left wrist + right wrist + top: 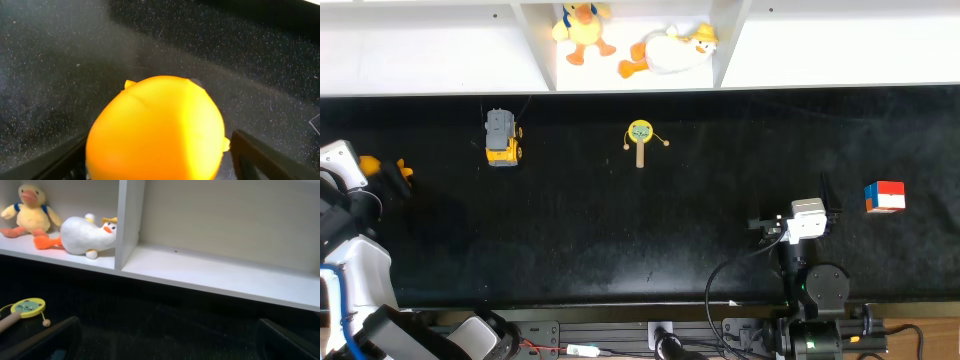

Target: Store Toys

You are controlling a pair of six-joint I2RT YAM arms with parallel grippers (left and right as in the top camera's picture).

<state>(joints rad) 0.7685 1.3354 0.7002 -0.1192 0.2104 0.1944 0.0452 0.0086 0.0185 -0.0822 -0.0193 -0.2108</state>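
Note:
A round orange-yellow toy (155, 125) lies on the black tabletop at the far left, and its yellow edges (404, 172) stick out beside my left gripper (386, 178). That left gripper (157, 150) is open and straddles the toy, one finger on each side; a thin gap shows at one finger (270, 155). My right gripper (798, 216) hovers at the front right, open and holding nothing (167, 340), facing the shelf. A yellow-grey truck (501, 137), a green rattle drum (640, 136) (26, 308) and a coloured cube (885, 197) lie loose on the table.
A white shelf (440, 60) (210, 275) runs along the back. Its middle compartment holds a yellow duck plush (582, 27) (27, 207) and a white goose plush (670, 50) (85, 235). Its divider wall (127, 225) stands beside the goose. Cables lie at the front edge.

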